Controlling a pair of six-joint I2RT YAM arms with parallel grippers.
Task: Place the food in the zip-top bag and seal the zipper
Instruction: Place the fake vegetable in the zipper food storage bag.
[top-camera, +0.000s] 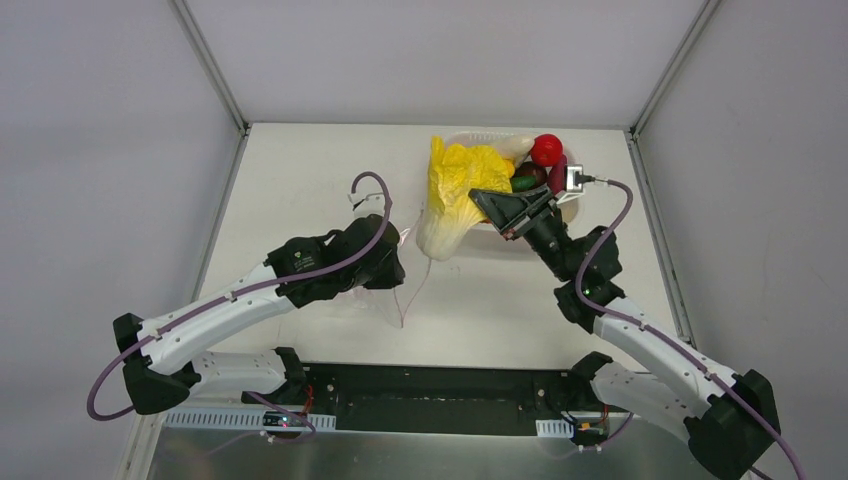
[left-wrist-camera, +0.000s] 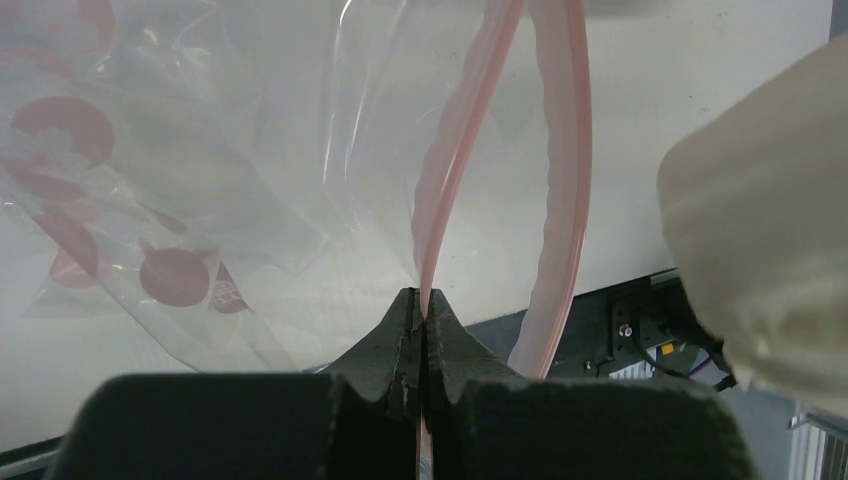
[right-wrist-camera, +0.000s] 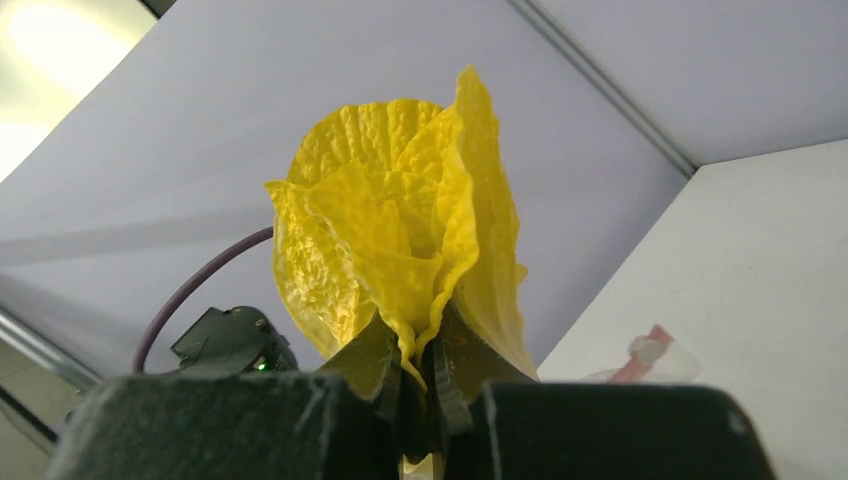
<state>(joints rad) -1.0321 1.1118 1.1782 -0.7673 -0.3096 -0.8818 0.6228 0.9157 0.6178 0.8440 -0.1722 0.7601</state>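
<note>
Seeing my left tool (left-wrist-camera: 422, 312) pinched tight on the zipper (left-wrist-camera: 437, 190) — zip-top bag (left-wrist-camera: 230, 170) hangs slack, red print (left-wrist-camera: 172, 277) unreadable; my right tool (right-wrist-camera: 418, 352) clamps the yellow cabbage (right-wrist-camera: 400, 230) by its leaves, just beside the bag.

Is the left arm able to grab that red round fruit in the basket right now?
Probably not: the left pincer is shut on the zipper strip, and the yellow cabbage held by the right pincer hangs between it and the red fruit.
</note>
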